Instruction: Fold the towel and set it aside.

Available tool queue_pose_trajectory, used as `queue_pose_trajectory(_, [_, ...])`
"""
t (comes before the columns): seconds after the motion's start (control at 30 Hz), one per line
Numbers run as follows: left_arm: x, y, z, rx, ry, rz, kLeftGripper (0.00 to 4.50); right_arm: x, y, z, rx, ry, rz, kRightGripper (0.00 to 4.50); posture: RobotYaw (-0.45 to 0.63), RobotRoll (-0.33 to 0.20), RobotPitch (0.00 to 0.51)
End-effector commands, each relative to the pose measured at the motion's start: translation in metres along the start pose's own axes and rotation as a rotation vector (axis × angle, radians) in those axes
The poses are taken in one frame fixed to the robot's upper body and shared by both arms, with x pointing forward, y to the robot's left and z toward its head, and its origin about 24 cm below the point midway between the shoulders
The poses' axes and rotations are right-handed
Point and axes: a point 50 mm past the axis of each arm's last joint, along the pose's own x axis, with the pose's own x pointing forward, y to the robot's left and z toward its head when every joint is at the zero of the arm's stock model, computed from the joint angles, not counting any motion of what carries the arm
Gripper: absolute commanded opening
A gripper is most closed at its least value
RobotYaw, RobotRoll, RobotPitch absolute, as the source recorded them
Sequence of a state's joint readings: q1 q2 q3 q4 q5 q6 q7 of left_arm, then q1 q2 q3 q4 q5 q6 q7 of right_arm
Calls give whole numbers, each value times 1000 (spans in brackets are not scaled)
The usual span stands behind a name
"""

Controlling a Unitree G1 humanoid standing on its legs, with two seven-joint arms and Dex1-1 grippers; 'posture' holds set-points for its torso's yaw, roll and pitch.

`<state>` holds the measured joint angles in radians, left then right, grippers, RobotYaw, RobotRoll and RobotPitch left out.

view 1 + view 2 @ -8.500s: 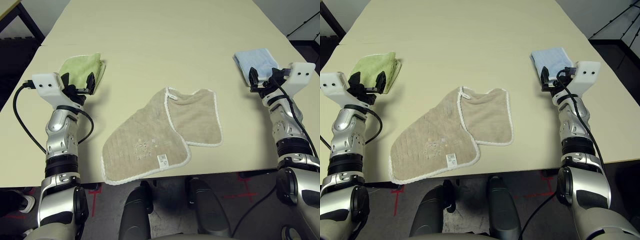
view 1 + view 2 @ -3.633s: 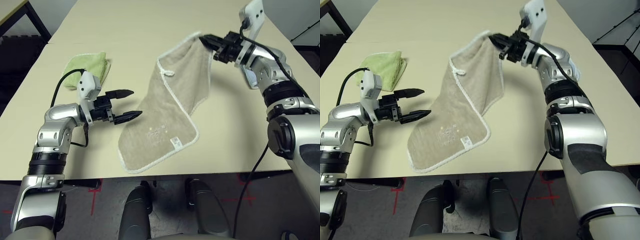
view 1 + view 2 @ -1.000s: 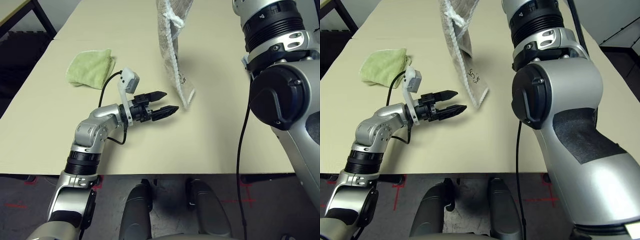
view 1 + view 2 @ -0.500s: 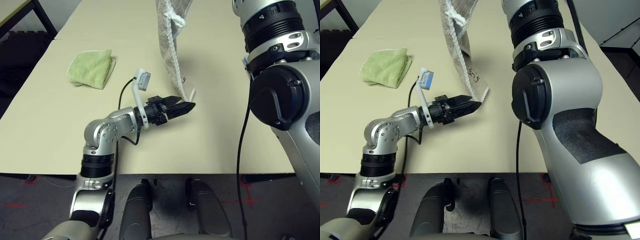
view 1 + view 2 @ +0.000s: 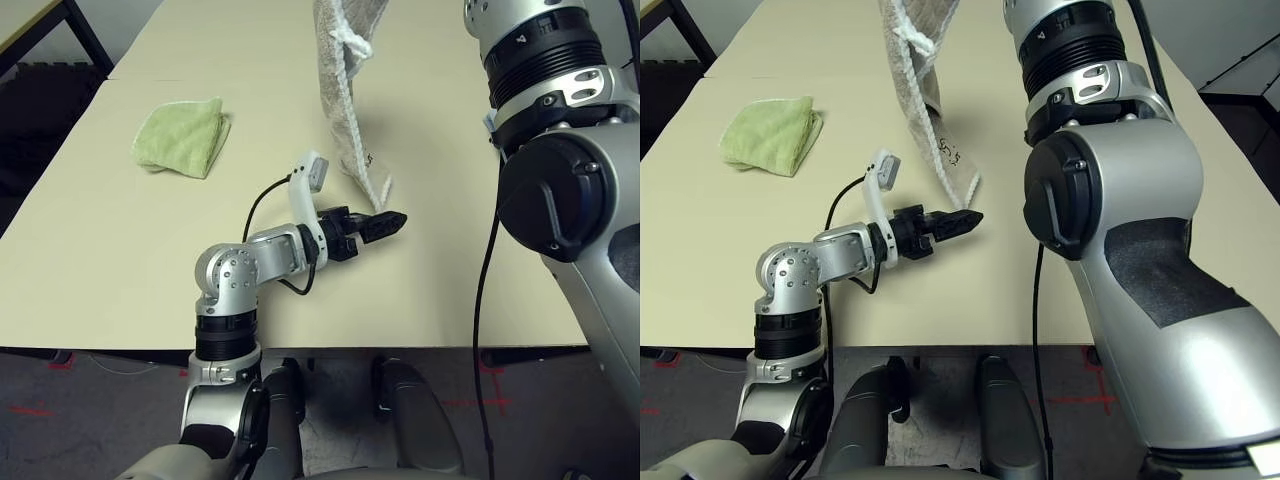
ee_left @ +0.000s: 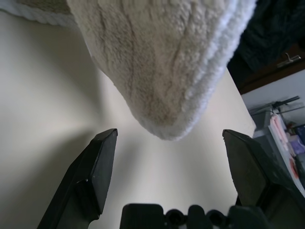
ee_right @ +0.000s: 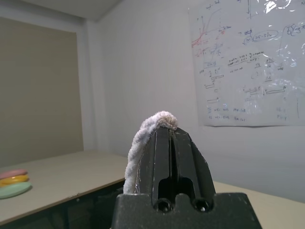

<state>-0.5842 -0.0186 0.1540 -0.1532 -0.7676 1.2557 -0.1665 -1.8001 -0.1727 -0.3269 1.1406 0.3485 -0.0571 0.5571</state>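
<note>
Currently the towel (image 5: 348, 90) hangs vertically above the bench (image 5: 120, 270), suspended from its upper edge by the right gripper (image 7: 164, 131), whose fingers are clenched on a fold of the pile. The lowest corner of the towel hangs just above the bench surface, and the left gripper (image 6: 169, 157) points at that corner with its fingers spread wide, one to each side and neither touching the fabric.

Risk 1: the fingers may close on air. In the left wrist view the corner ends short of the finger roots, so a closure made from this position would probably catch only the piped rim, or nothing.

Risk 2: the towel hangs from a single narrow pinch. A sideways pull on the lower corner could, by judgement, drag the fabric out of the right fingers.

Risk 3: the hanging cloth is bunched lengthwise; gripping a doubled layer would give a skewed fold.

Towel description: beige terry with a thick looped pile, white piped edging, a white cord loop (image 5: 350, 38) near the top, and a dark printed mark (image 5: 946, 150) low on the face. A lime-green cloth (image 5: 183, 135) lies well apart.
</note>
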Motion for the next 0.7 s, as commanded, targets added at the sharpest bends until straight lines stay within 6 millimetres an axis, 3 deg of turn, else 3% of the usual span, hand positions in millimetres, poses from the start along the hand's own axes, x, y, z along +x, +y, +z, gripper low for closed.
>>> queue_pose_trajectory(0.03, [3,-3,3,26,-14,19,3876,-1,-1,2,-22,-3,6,0,-65,0,181])
queue_pose_trajectory(0.13, [3,-3,4,44,-23,24,4027,-1,-1,1,-23,-1,5,0,-65,0,181])
queue_pose_trajectory(0.23, [1,1,5,60,-29,49,3814,-2,-2,0,-23,1,5,0,-64,0,182])
queue_pose_trajectory(0.53, [2,0,3,68,-21,38,279,-2,-3,0,-21,5,3,0,-66,0,182])
queue_pose_trajectory(0.57, [2,1,3,72,-18,41,17,-3,-3,0,-22,6,2,0,-66,0,182])
queue_pose_trajectory(0.7, [-6,5,5,96,-7,42,17,-6,-8,0,-33,13,-14,0,-66,0,183])
